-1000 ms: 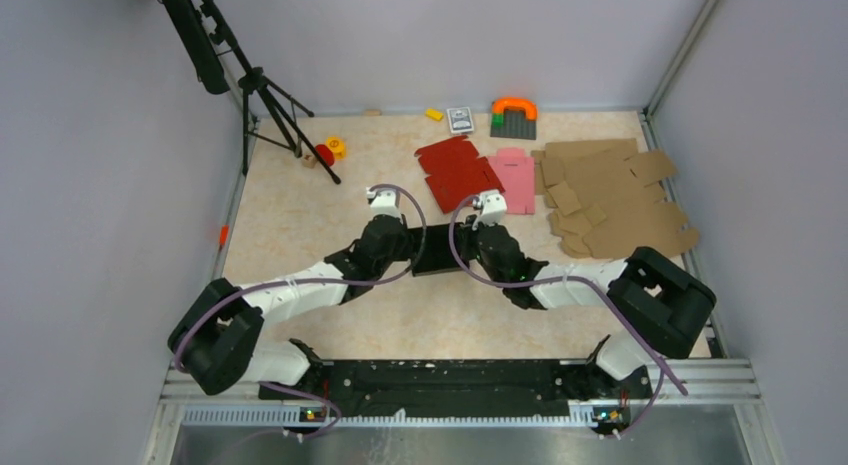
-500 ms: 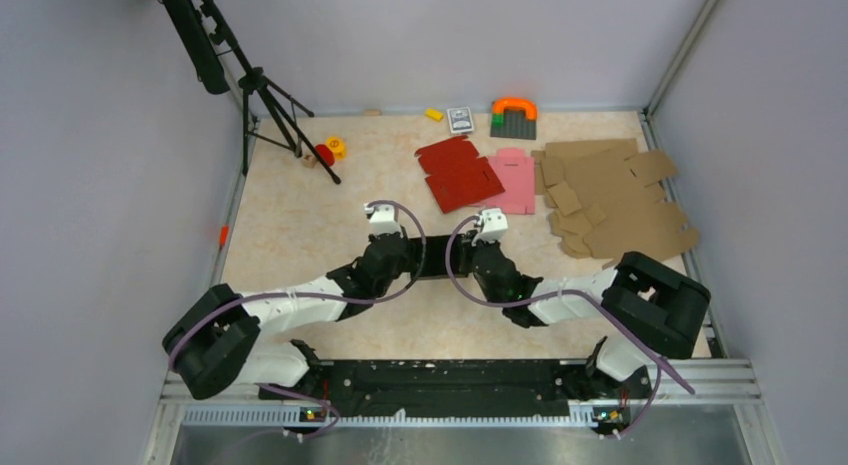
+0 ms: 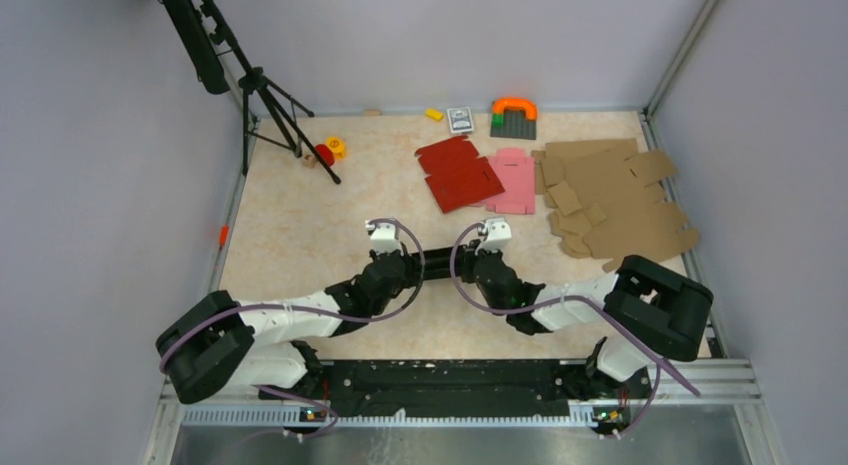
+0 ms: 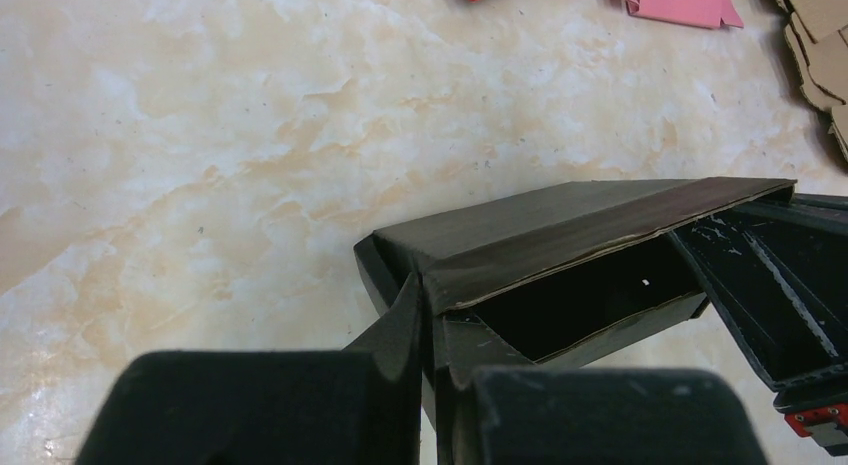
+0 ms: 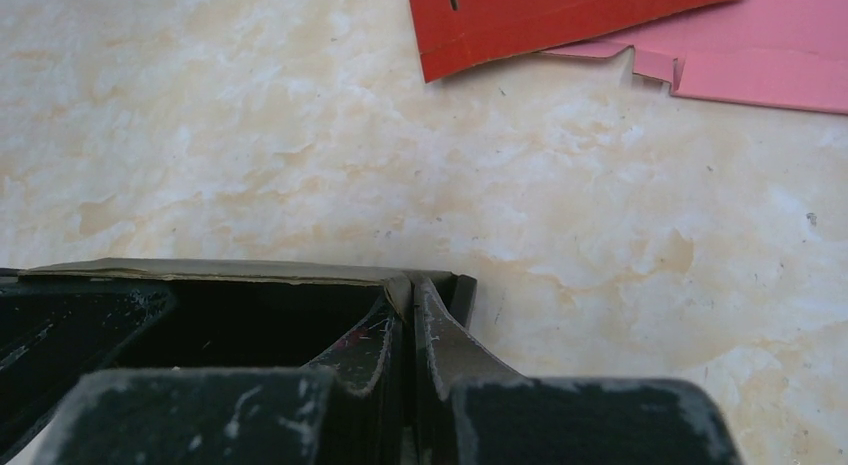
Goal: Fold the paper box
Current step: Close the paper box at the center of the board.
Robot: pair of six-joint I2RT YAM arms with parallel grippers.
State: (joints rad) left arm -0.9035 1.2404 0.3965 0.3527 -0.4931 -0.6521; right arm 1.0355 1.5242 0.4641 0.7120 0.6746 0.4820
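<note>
Though arms (image 3: 300, 310) hide its ends, the paper box (image 3: 440, 262) (interior dark) clamped by left fingers (image 4: 395, 325), right fingers (image 5: 445, 340).

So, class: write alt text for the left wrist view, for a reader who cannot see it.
The left fingers pinch one end wall of a half-folded black paper box, its hollow inside showing, over a pale marbled table. A pink blank and brown cardboard show at the top right.
</note>
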